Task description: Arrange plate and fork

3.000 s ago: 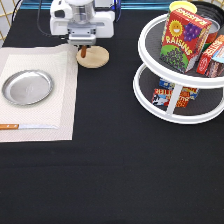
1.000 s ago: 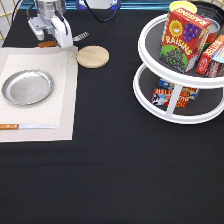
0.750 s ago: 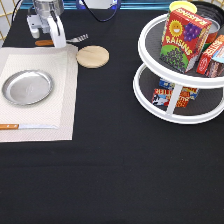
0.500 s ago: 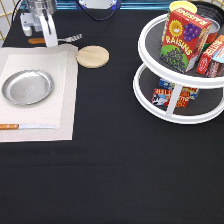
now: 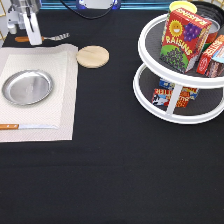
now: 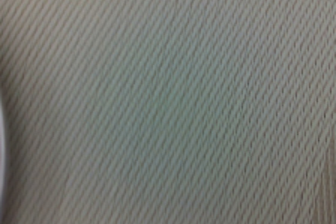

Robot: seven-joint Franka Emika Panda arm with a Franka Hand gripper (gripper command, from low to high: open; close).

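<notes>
Fork (image 5: 47,38) — orange-brown handle, silver tines

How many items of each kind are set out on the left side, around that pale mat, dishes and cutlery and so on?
Plate: 1, on the placemat
Fork: 1, held in the gripper over the black cloth past the mat's top edge
Knife: 1, near the mat's bottom edge
Wooden coaster: 1, right of the mat
Placemat: 1
Total: 5
</notes>
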